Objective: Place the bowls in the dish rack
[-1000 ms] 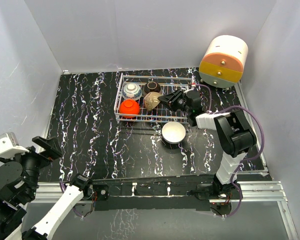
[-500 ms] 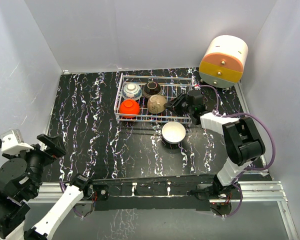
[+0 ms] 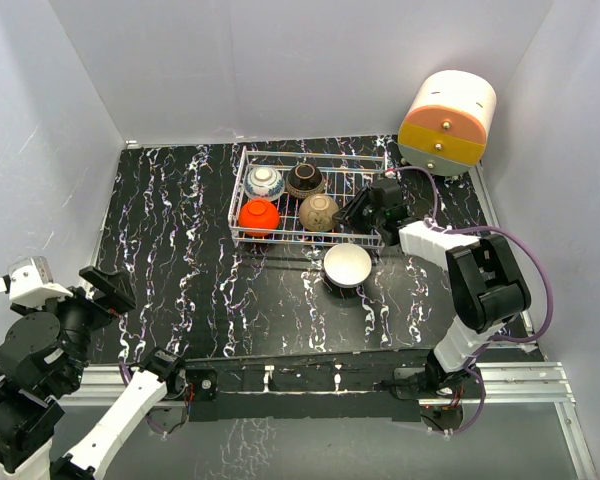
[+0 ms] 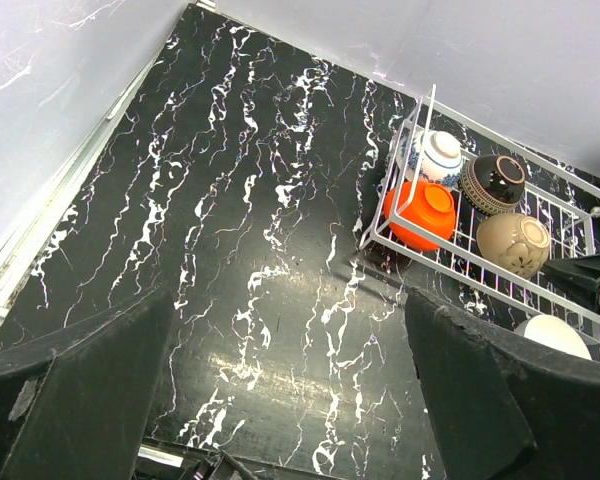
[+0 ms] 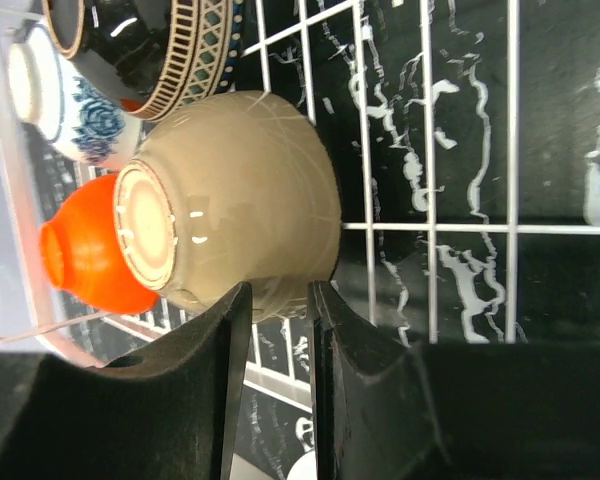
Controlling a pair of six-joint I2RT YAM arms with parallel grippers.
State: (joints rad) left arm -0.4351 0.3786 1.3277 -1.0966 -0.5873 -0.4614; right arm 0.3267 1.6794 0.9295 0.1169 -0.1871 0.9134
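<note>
Likely, we judge white bowl [image 3: 347, 265] slick, breakable: pinch rim. Right gripper [image 5: 280, 297] narrow at tan bowl [image 5: 235, 200] rim, hold unclear; left gripper [image 4: 290, 310] wide apart.

The table top [image 3: 180, 230] is black with white veins like marble, smooth and glossy; in the left wrist view it reflects the light. The dish rack [image 3: 315, 153] is thin wire with a smooth white coating. The tan bowl [image 5: 250, 200] looks like glazed ceramic, shiny, with a paler and duller foot ring. The red bowl [image 3: 258, 216], the black bowl [image 3: 305, 179] and the blue-and-white bowl [image 3: 264, 181] are glossy too. The white bowl [image 3: 347, 265], just near of the rack, is smooth inside with a soft shine. The fingers [image 5: 370, 390] of the right gripper [image 5: 278, 295] are black, matt and plastic-looking. The drawer unit [image 3: 447, 122] at the far right seems to be smooth plastic. The walls [image 3: 280, 70] are pale and matt. The rail [image 3: 520, 375] at the near edge is bare metal.
</note>
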